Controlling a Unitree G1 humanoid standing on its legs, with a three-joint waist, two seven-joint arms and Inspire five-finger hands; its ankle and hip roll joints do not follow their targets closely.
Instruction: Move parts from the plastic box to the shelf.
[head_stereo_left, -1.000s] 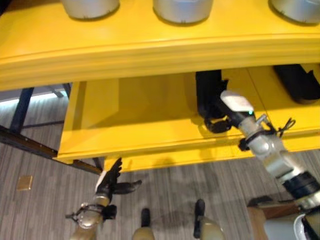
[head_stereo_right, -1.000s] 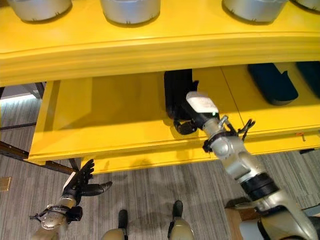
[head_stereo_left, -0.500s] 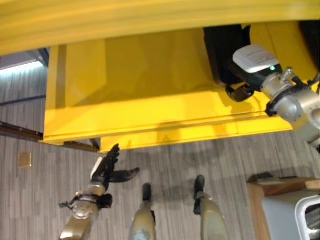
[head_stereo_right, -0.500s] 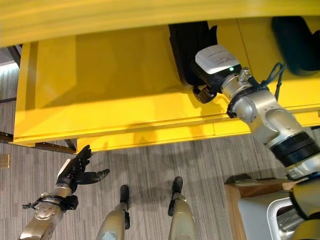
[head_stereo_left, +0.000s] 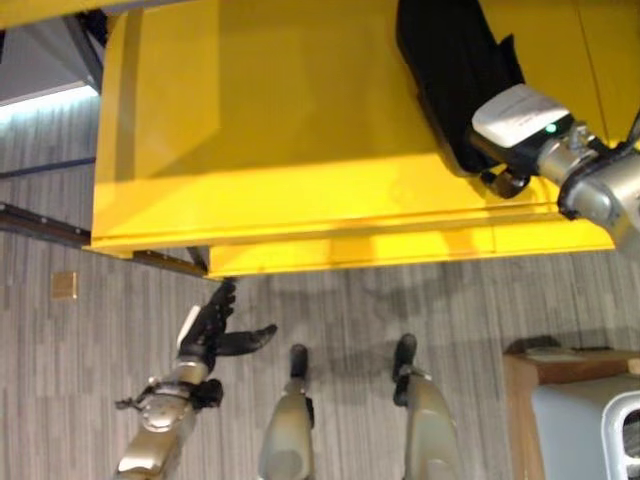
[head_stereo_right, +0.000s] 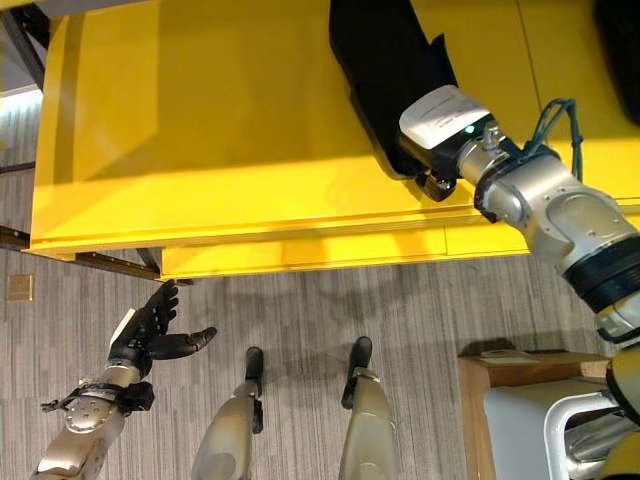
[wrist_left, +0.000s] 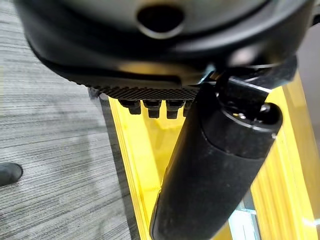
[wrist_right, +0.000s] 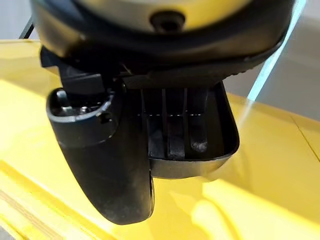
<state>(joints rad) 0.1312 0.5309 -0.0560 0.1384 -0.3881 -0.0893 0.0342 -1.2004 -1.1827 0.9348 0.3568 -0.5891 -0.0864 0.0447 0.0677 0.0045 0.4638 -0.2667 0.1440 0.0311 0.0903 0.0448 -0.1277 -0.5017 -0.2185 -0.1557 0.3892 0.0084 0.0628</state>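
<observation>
Up at the shelf, right hand (head_stereo_right: 432, 178) is gripping the near end of a black part (head_stereo_right: 385, 60) — fingers lying straight in its tray-like hollow, thumb curving alongside, the wall clamped between them. Part is lying on the yellow shelf (head_stereo_right: 200, 130), near its front edge. Left hand (head_stereo_left: 212, 330) is hanging low over the grey floor (head_stereo_left: 90, 380) — fingers spread, holding nothing.

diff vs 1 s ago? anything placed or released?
Mostly the camera: the head view has tilted down, so the upper shelf and its silver parts have left the picture. The right hand stays at the near end of the black part on the yellow shelf, gripping it; no release is visible. The left hand still hangs open over the floor.
</observation>
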